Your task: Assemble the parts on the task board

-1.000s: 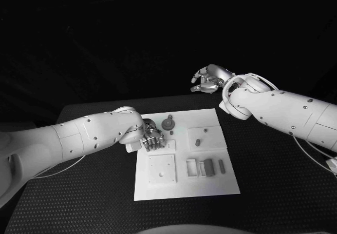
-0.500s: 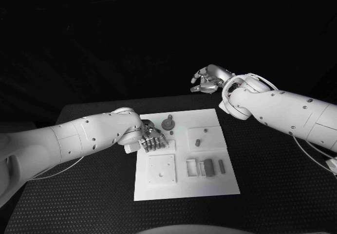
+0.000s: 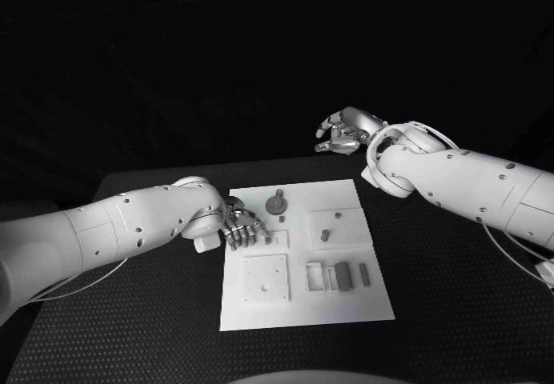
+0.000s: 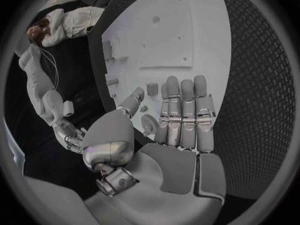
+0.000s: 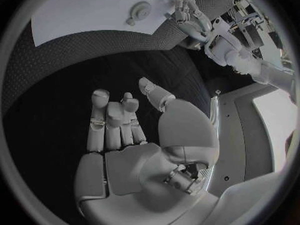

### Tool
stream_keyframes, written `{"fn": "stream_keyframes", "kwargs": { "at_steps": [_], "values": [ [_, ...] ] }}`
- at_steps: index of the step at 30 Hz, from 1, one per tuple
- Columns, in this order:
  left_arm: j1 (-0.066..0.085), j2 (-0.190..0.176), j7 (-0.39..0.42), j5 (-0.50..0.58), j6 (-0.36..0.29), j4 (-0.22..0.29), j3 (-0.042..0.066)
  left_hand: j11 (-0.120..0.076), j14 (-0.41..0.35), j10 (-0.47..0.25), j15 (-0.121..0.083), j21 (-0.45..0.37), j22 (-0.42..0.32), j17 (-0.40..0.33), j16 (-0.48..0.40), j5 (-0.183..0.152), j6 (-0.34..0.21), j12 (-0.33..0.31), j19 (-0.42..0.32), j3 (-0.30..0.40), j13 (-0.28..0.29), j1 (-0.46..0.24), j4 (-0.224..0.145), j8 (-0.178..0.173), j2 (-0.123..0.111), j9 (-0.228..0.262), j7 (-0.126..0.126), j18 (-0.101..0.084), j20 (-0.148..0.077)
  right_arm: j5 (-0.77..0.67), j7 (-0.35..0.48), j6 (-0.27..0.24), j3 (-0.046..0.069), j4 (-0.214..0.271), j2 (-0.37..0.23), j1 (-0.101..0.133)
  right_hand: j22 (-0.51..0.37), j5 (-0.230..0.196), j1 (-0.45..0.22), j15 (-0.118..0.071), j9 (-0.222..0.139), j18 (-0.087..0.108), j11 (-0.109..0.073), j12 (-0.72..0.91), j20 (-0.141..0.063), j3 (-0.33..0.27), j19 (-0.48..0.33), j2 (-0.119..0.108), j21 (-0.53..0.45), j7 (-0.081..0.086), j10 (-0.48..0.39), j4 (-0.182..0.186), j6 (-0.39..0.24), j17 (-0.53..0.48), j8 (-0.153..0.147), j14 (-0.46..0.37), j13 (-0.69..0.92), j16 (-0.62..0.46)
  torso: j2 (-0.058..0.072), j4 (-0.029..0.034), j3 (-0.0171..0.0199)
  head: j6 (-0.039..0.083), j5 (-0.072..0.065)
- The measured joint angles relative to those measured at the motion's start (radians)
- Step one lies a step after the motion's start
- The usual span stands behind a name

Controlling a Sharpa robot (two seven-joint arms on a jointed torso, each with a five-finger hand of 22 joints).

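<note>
From my station, the left silver hand lies low over the far-left part of the white rectangular task board, and its arm hides the board's left edge there. In the left wrist view that hand shows fingers straight and pressed side by side, thumb apart, nothing held; I cannot tell whether the fingertips touch the board.

The right silver hand hangs beyond the table's far edge, well apart from the board. In its wrist view the hand has fingers partly curled, nothing in them.

On the board: a round dark grey disc part with a stem stands near the far edge, just beside the left hand. A small dark peg stands in the raised square block right of centre. A square plate with a small hole sits near-left. Dark grey bar parts lie in a row to its right, beside a rectangular white frame; whether they sit in recesses I cannot make out.
</note>
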Motion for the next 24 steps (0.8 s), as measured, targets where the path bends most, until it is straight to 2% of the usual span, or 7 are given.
{"fn": "stream_keyframes", "kwargs": {
  "at_steps": [2,6,7,13,16,20,24],
  "values": [
    [0.003,-0.011,0.000,0.000,0.004,0.002,0.027,0.002,-0.001,-0.002,0.001,0.000,0.000,0.000,0.000,0.000,-0.017,0.000,-0.002,0.006,0.001,0.014,-0.009,-0.009,0.014,0.000,0.008,0.000,-0.001,0.001,0.000,0.000,0.000,-0.001,-0.002,0.000,0.000,0.000,0.000,0.000,0.000,0.000,0.000,0.000,0.000,0.000,0.000,0.000,0.000,0.000,0.000,0.000,0.000,0.000,0.000,0.000,0.000,0.000,0.000,0.0002,-0.0001,0.002,0.000],
    [0.015,-0.032,0.000,0.000,0.009,0.009,0.063,0.002,-0.005,-0.002,0.005,-0.004,0.003,-0.001,0.001,0.000,-0.039,0.000,-0.002,0.006,0.005,0.028,-0.023,-0.023,0.038,0.000,0.016,-0.001,-0.001,0.003,0.000,0.000,0.000,-0.005,-0.005,0.000,0.000,0.000,0.000,0.000,0.000,0.000,0.000,0.000,0.000,0.000,0.000,0.000,0.000,0.000,0.000,0.000,0.000,0.000,0.000,0.000,0.000,0.000,0.000,0.0005,-0.0002,0.008,0.000],
    [0.021,-0.038,0.000,0.000,0.011,0.010,0.067,0.006,-0.005,-0.006,0.005,-0.004,0.004,-0.002,0.005,0.000,-0.046,0.000,-0.002,0.007,0.006,0.033,-0.026,-0.028,0.043,-0.001,0.020,-0.001,-0.001,0.003,0.000,0.000,0.000,-0.006,-0.005,0.000,0.000,0.000,0.000,0.000,0.000,0.000,0.000,0.000,0.000,0.000,0.000,0.000,0.000,0.000,0.000,0.000,0.000,0.000,0.000,0.000,0.000,0.000,0.000,0.0005,-0.0004,0.009,0.000],
    [0.073,-0.065,-0.003,-0.016,0.020,0.004,0.077,0.006,-0.009,-0.014,0.002,-0.010,0.007,-0.007,0.008,0.000,-0.068,0.000,-0.002,0.008,0.006,0.048,-0.040,-0.042,0.059,-0.002,0.029,-0.001,-0.001,0.006,0.000,0.000,0.000,-0.013,-0.006,0.000,0.000,0.000,0.000,0.000,0.000,0.001,0.000,0.000,0.000,0.000,0.000,0.000,0.000,0.000,0.000,0.000,0.000,0.000,0.000,0.000,0.000,0.000,0.000,0.0001,-0.0004,0.017,0.000],
    [0.089,-0.063,-0.003,-0.047,0.018,-0.020,0.079,0.010,-0.012,-0.017,0.005,-0.010,0.008,-0.008,0.008,0.000,-0.073,0.004,-0.002,0.012,0.006,0.052,-0.045,-0.046,0.062,-0.003,0.033,-0.001,-0.001,0.007,0.001,0.000,0.000,-0.014,-0.007,0.000,0.000,0.000,0.000,0.000,0.000,0.001,0.000,0.000,0.000,0.000,0.000,0.000,0.000,0.000,0.000,0.000,0.000,0.000,0.000,0.000,-0.001,0.000,0.000,0.0004,-0.0002,0.019,0.001],
    [0.093,-0.043,-0.002,-0.095,0.015,-0.085,0.079,0.010,-0.012,-0.017,0.005,-0.014,0.010,-0.012,0.012,0.000,-0.078,0.010,-0.002,0.009,0.007,0.055,-0.048,-0.050,0.065,-0.003,0.032,-0.001,-0.001,0.008,0.001,0.000,0.000,-0.016,-0.007,0.000,0.000,0.000,0.000,0.000,0.000,0.001,0.000,0.000,0.000,0.000,0.000,0.000,0.000,0.000,0.000,0.000,0.000,0.000,-0.004,0.000,-0.001,0.000,0.000,0.0008,-0.0001,0.021,0.004],
    [0.092,-0.015,-0.002,-0.138,0.013,-0.144,0.078,0.013,-0.012,-0.020,0.005,-0.019,0.013,-0.017,0.018,0.000,-0.103,0.011,-0.002,0.008,0.007,0.041,-0.046,-0.073,0.051,-0.015,0.042,-0.001,-0.001,0.008,0.001,0.000,0.000,-0.016,-0.006,0.000,0.000,0.000,0.000,0.000,0.000,0.001,0.000,0.000,0.000,0.000,0.000,0.000,0.000,0.000,0.000,0.000,0.000,0.000,-0.004,0.000,-0.001,0.000,0.000,0.0001,0.0000,0.025,0.007]
  ]
}}
